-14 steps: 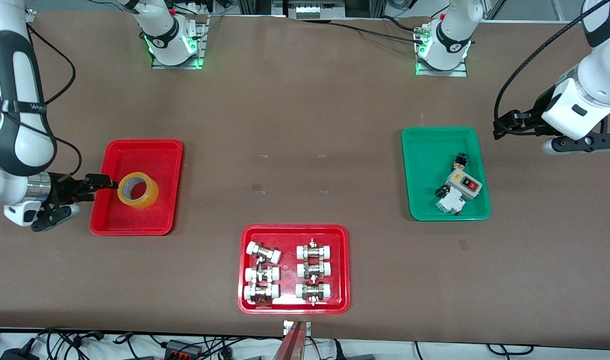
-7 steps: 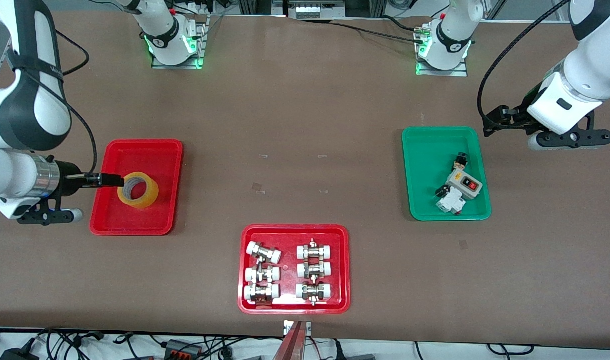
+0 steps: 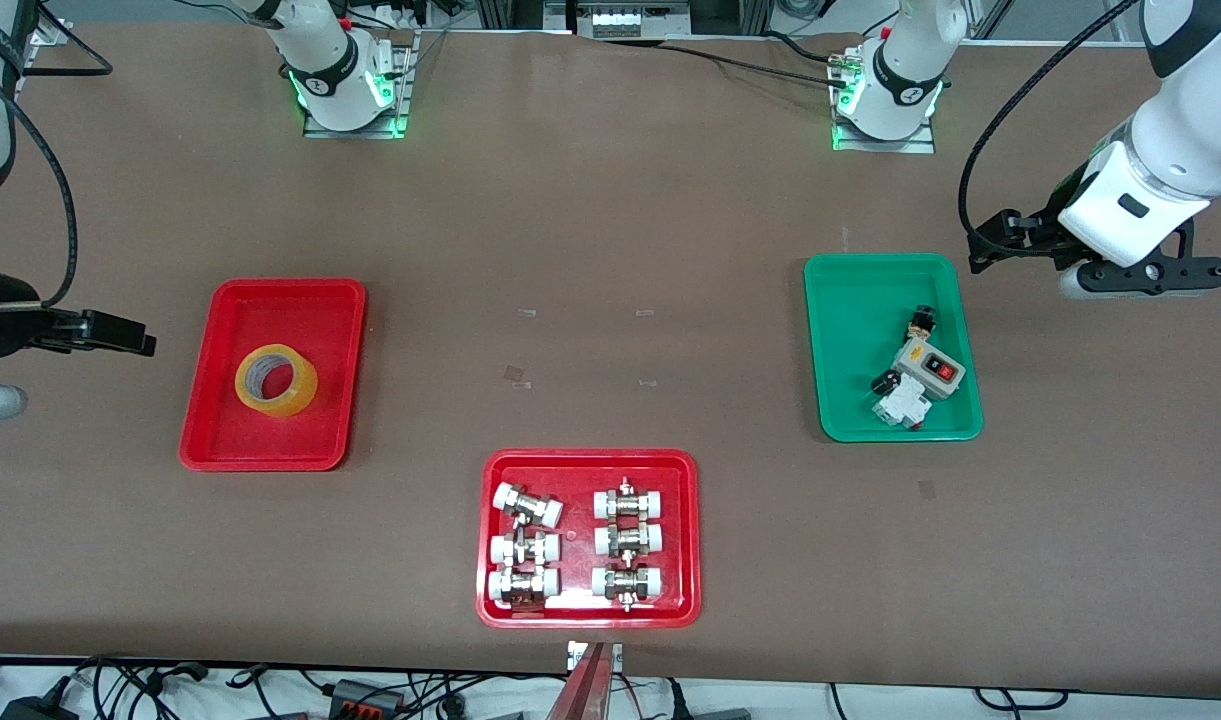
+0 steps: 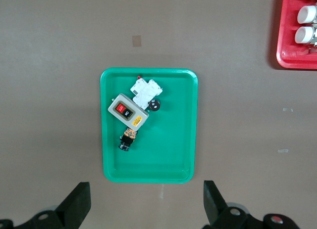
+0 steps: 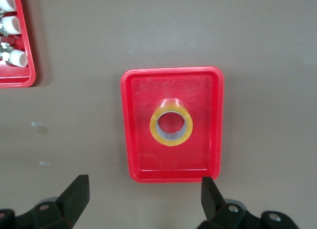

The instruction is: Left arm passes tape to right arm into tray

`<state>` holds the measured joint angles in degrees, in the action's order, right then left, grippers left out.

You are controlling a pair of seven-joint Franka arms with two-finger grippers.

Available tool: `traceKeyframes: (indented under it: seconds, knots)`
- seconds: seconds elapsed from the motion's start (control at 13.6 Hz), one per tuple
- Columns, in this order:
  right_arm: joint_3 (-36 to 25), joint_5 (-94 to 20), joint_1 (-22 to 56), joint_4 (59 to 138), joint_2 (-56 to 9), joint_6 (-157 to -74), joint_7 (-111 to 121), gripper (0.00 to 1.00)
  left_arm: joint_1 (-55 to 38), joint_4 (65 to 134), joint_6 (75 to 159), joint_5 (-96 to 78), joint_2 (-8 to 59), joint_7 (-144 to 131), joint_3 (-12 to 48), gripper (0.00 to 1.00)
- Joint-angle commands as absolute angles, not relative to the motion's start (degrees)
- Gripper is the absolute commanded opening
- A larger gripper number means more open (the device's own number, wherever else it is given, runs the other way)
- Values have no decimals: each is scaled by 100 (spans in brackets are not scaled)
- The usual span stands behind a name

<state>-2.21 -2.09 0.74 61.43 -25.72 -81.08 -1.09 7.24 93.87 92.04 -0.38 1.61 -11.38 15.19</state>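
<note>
The yellow tape roll [image 3: 276, 381] lies flat in the plain red tray [image 3: 270, 300], free of any gripper. My right gripper [image 3: 130, 338] is open and empty, up in the air over bare table beside the tray, at the right arm's end. In the right wrist view the tape [image 5: 171, 122] and the tray [image 5: 138, 90] lie ahead of the open right gripper [image 5: 143, 199]. My left gripper [image 3: 980, 250] is open and empty, over bare table beside the green tray, and waits. It also shows in the left wrist view [image 4: 145, 204].
A green tray [image 3: 850, 300] with a switch box and small electrical parts sits toward the left arm's end; it shows in the left wrist view [image 4: 148, 155]. A red tray of metal fittings [image 3: 685, 540] sits nearest the front camera.
My right gripper has drawn back from the tape and off the tray, toward the right arm's end of the table. The tape stays in the tray. The left arm has barely moved.
</note>
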Motion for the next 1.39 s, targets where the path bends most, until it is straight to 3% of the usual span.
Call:
traceKeyframes:
  seconds: [0.0, 0.22, 0.44, 0.73, 1.03, 1.32]
  knots:
    - [-281, -62, 132, 6483, -2340, -8635, -88, 100, 738, 9352, 9176, 18, 88, -1046, 1547, 100]
    - [-290, -70, 44, 8074, -1409, -9912, 104, 100, 747, 9360, 9176, 18, 88, -1037, 1547, 100]
    - [-299, 35, 35, 8191, -1152, -9844, 333, 100, 738, 9352, 9184, 17, 97, -1028, 1538, 100]
    - [-290, 185, 53, 9401, -371, -10335, 334, 100, 738, 9351, 9176, 9, 88, -1028, 1547, 100]
    - [-290, 185, 44, 10132, 130, -10283, 343, 100, 765, 9352, 9158, 9, 88, -1028, 1538, 100]
    - [-272, 141, 61, 9959, 158, -9889, 343, 100, 765, 9352, 9158, 9, 88, -1028, 1538, 100]
